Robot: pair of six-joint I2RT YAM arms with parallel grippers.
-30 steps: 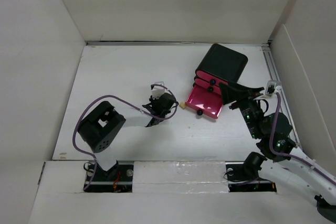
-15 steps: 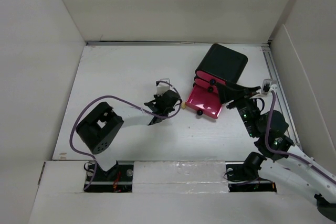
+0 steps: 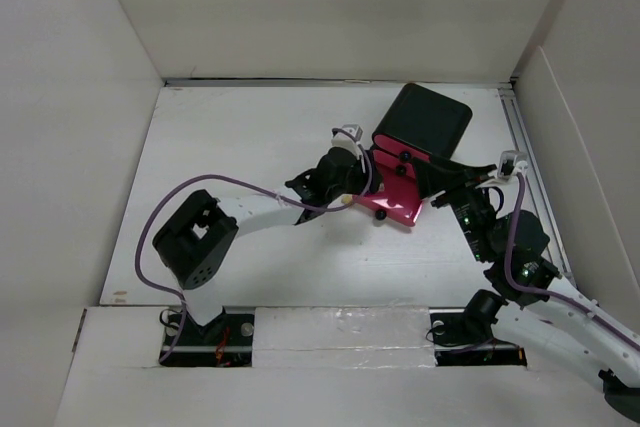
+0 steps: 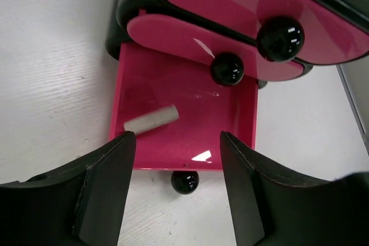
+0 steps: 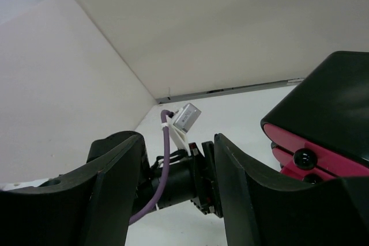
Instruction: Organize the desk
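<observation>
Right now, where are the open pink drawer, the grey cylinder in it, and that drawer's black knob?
open pink drawer (image 4: 222, 133): left wrist view, bare floor.
grey cylinder (image 4: 151, 120): left wrist view, middle of its side.
black knob (image 4: 184, 181): left wrist view, centre of the ball.

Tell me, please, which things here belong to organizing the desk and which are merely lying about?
Job: desk; black cabinet; its open pink drawer; pale cylinder inside it; left gripper, open over it; right gripper, open.
Merely about: purple cable; enclosure walls.
</observation>
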